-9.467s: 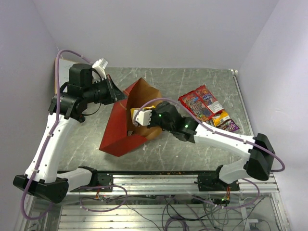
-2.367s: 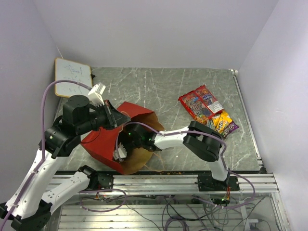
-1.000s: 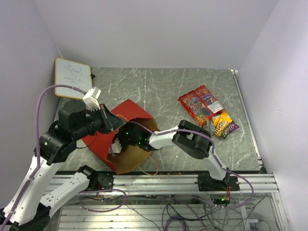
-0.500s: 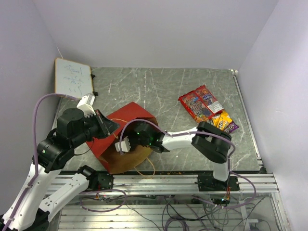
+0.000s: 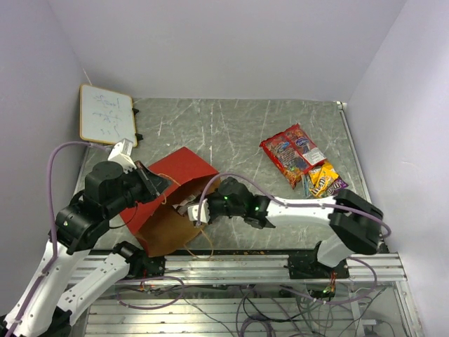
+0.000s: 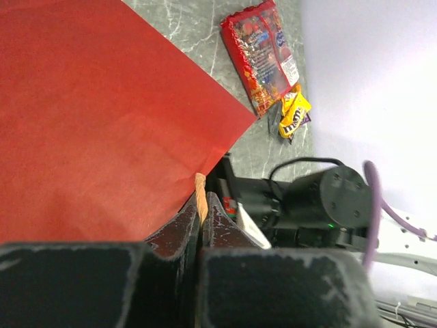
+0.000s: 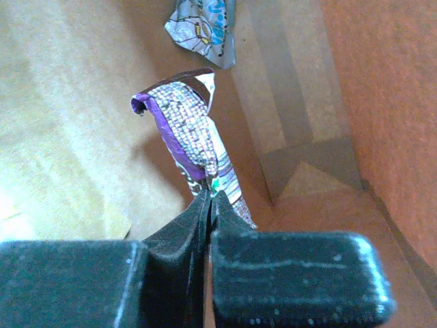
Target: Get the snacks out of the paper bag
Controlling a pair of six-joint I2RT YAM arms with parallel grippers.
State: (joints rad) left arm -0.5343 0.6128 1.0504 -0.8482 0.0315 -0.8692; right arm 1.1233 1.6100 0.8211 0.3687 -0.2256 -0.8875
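The red paper bag (image 5: pixel 168 189) lies on its side, its brown mouth facing the near right. My left gripper (image 5: pixel 160 184) is shut on its twisted handle (image 6: pixel 200 195) at the bag's upper rim, with the red outside (image 6: pixel 102 116) filling the left wrist view. My right gripper (image 5: pixel 188 210) sits at the bag's mouth. In the right wrist view it (image 7: pixel 210 198) is shut on a small purple candy pack (image 7: pixel 188 140) held above the kraft inside. A silvery-blue pack (image 7: pixel 203 27) lies deeper in the bag.
Two red crisp bags (image 5: pixel 291 154), a yellow pack (image 5: pixel 321 179) and a purple pack (image 5: pixel 337 186) lie on the table at the right. A white board (image 5: pixel 106 114) leans at the back left. A loop handle (image 5: pixel 203 242) trails toward the near rail.
My right gripper has drawn back rightward from deep in the bag to its mouth, with the purple pack. The bag has settled flatter; the left gripper still holds its handle.
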